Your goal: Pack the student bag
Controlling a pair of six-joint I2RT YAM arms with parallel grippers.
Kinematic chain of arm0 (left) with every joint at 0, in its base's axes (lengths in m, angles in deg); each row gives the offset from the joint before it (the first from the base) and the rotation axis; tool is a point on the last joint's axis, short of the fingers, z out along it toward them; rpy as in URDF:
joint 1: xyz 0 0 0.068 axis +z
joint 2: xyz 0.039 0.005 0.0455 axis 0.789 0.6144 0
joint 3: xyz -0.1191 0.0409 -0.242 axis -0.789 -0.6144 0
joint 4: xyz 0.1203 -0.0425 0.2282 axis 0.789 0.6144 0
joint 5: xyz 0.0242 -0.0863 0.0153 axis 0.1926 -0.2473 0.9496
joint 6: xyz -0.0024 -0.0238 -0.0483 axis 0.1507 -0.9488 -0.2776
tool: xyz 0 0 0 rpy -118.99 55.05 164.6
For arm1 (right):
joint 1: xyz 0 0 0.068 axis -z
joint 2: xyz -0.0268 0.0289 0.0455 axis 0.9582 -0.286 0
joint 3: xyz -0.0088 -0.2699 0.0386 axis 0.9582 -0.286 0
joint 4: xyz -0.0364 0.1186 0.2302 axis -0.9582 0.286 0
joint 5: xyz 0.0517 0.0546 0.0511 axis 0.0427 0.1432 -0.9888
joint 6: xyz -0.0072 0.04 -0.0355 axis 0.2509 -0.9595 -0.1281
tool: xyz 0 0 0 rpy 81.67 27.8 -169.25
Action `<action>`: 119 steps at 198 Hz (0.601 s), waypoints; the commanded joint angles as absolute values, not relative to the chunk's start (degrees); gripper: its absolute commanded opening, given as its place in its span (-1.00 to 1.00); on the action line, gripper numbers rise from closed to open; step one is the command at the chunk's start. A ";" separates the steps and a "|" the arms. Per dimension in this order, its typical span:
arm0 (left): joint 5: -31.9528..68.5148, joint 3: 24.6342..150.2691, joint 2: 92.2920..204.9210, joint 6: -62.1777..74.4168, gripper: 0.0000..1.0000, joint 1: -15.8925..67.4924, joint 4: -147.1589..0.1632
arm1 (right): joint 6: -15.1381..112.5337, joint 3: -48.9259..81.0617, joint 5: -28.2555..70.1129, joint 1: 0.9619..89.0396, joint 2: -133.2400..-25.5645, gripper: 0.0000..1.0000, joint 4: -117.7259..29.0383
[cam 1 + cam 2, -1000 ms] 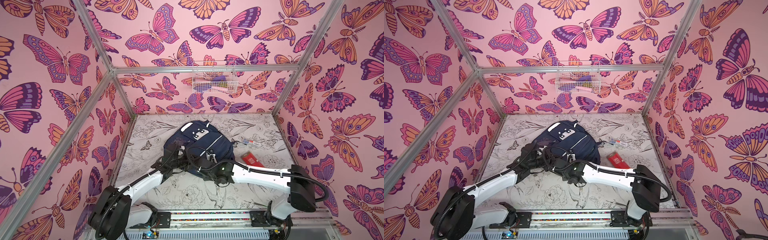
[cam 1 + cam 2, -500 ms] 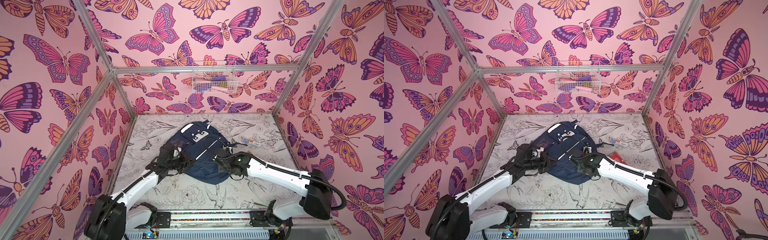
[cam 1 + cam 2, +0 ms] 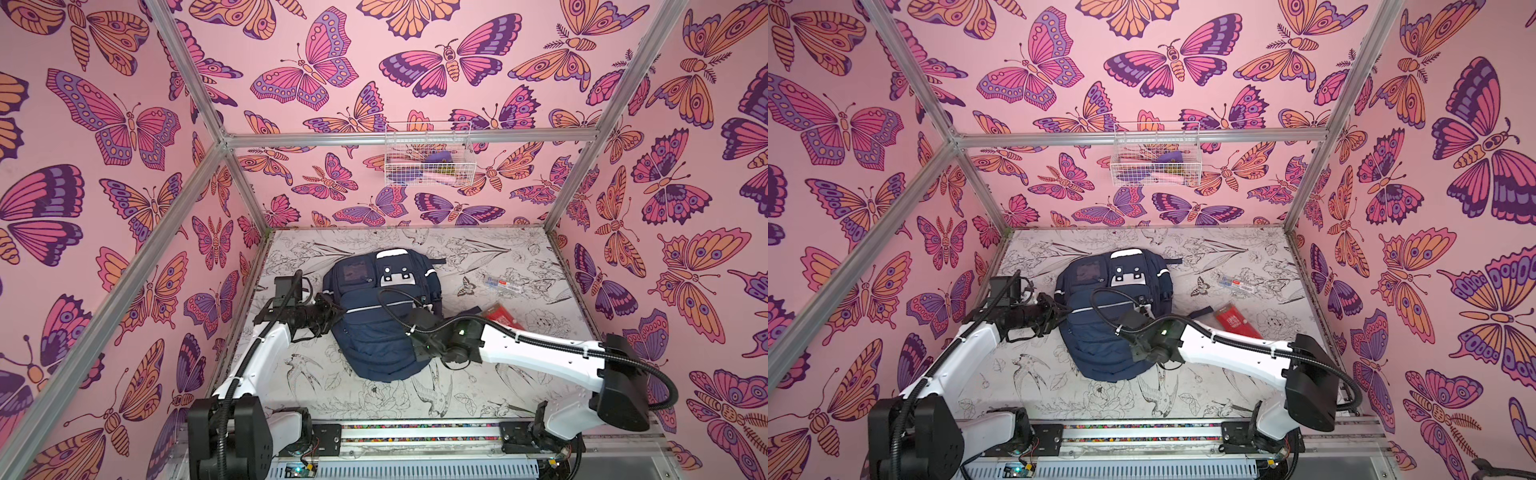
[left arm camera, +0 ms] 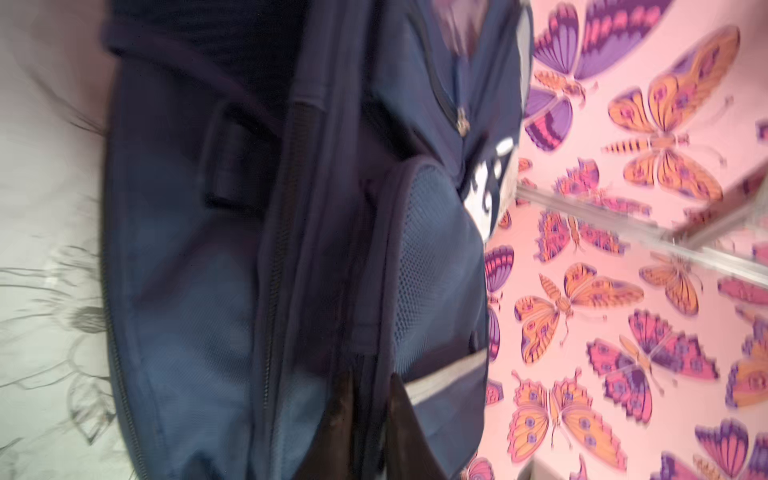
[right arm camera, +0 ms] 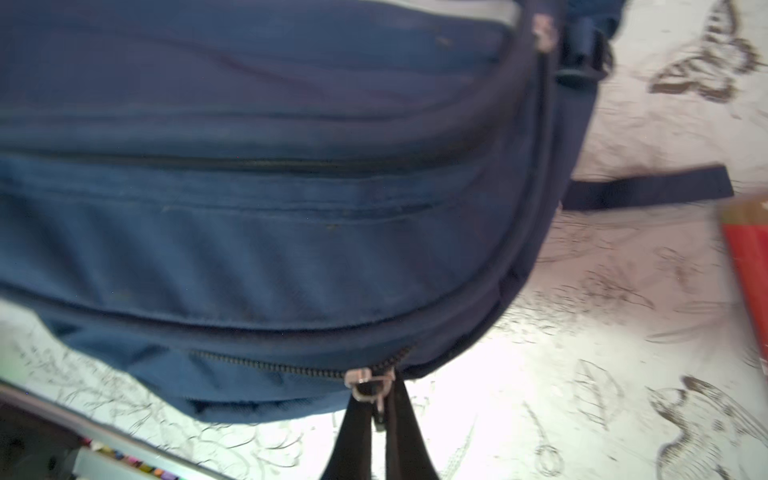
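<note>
Right hand [image 5: 376,399]: Closed tight on the zip pull [image 5: 365,384] at the near right curve of the bag. I judge this grip is meant to run the zip and open a compartment.
Left hand [image 4: 374,409]: Set against the bag's left flank with its fingers [image 4: 411,428] a little apart. Blur hides whether any cloth sits between them. I read it as a brace, so the bag will not slide when the zip is drawn.
Student bag [image 3: 382,324]: Lies flat, front up, mid-desk [image 3: 374,407] and nearer the left edge than the right. Its white patch end points to the far edge.
Red pack [image 3: 503,316]: Toward the right edge, just beside a bag strap, probably waiting to go in.
Clear pack [image 3: 500,284]: Farther back and apart from the bag.
Wire basket [image 3: 428,153]: Hung on the far wall, above the desk.
</note>
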State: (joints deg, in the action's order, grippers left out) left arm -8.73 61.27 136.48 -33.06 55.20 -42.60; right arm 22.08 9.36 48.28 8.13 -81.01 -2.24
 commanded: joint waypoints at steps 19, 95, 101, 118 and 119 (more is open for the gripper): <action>-4.53 60.77 129.94 -32.98 0.31 52.94 -38.06 | 23.05 16.99 40.75 6.97 -86.24 -1.00 -3.05; -2.66 52.66 111.48 -44.31 0.44 36.88 -31.50 | 22.54 20.94 39.63 6.94 -88.94 -1.00 -1.81; -1.14 52.77 111.63 -45.44 0.44 34.63 -32.43 | 22.38 20.80 39.47 6.94 -88.91 -1.00 -1.91; 1.56 52.50 113.74 -48.08 0.43 30.05 -36.05 | 21.93 19.79 39.05 7.00 -88.15 -1.00 -2.90; 1.64 52.52 114.01 -48.19 0.43 29.86 -36.14 | 21.93 19.73 39.02 7.01 -88.08 -1.00 -2.98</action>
State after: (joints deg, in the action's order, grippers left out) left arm -3.29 53.36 112.18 -41.39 34.86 -33.73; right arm 22.72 19.83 39.89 7.32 -89.16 -1.26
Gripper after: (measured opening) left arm 0.721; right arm 0.085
